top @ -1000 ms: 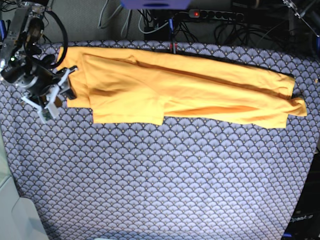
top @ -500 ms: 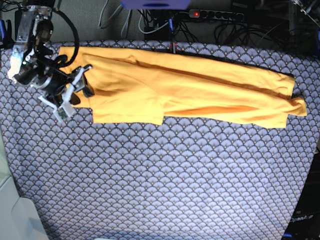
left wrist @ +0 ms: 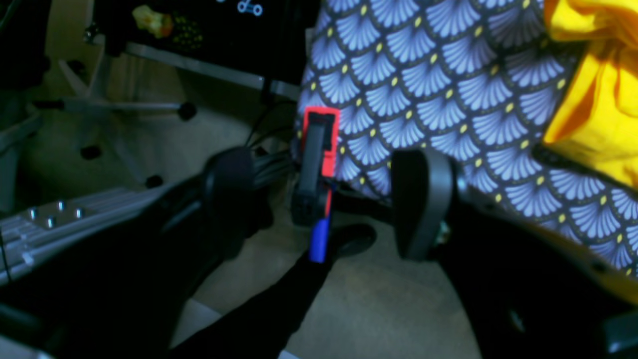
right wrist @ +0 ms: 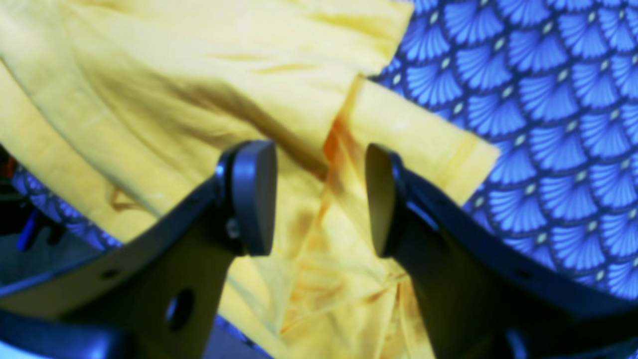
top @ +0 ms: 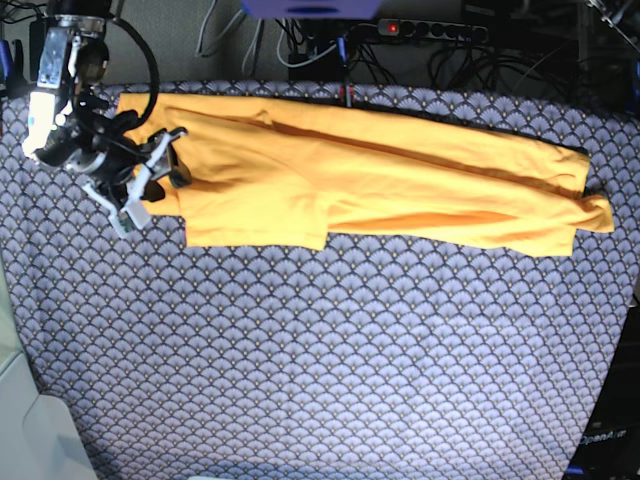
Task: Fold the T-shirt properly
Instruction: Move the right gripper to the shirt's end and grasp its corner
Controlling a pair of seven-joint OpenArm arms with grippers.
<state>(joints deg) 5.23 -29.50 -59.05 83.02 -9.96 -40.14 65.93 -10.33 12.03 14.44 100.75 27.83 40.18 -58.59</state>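
Note:
The yellow-orange T-shirt (top: 380, 180) lies in a long band across the far half of the table, with a sleeve flap at its lower left. My right gripper (top: 153, 183) hovers open over the shirt's left end. In the right wrist view its fingers (right wrist: 254, 194) straddle a fold of the T-shirt (right wrist: 149, 75) without pinching it. My left gripper (left wrist: 326, 199) is open and empty, off the table's right edge, with a bunched end of the T-shirt (left wrist: 593, 114) up to its right. Only a small part of the left arm shows in the base view, at the top right corner.
A scale-patterned blue-grey cloth (top: 320, 350) covers the table. A red and blue clamp (left wrist: 319, 149) grips the table edge just behind the left gripper, with floor below. Cables and a power strip (top: 430, 30) run behind the far edge.
My right gripper has moved rightwards from beside the table's left edge to over the shirt's left end, staying open. The shirt has not shifted.

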